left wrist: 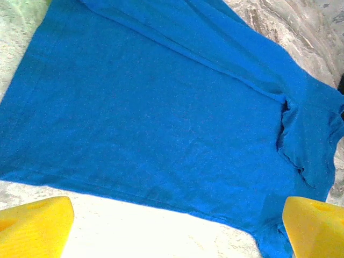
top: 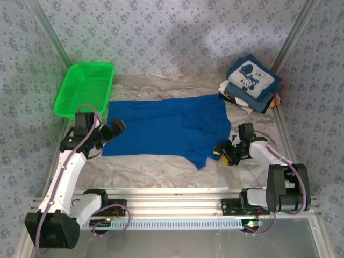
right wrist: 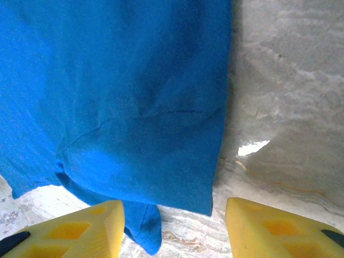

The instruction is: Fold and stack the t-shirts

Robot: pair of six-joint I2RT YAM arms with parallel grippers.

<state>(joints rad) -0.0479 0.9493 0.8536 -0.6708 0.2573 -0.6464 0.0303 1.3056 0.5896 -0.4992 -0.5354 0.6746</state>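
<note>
Blue tee part-folded, stack waiting for it

From above, the royal-blue soft cloth t-shirt [top: 161,129] is lying spread across the wrinkled grey table cover [top: 161,166], one long side turned in. The pile of folded tees topped by a navy cartoon-print one [top: 252,80] is sitting at the far right corner, so several look finished, and the green plastic mesh basket [top: 86,86] is standing far left. At the left wrist, the left gripper [left wrist: 174,231] is hovering wide open beside the hem. At the right wrist, the right gripper [right wrist: 174,226] is standing parted around the sleeve tip, not pinching; more folds and stacking are probably left.
</note>
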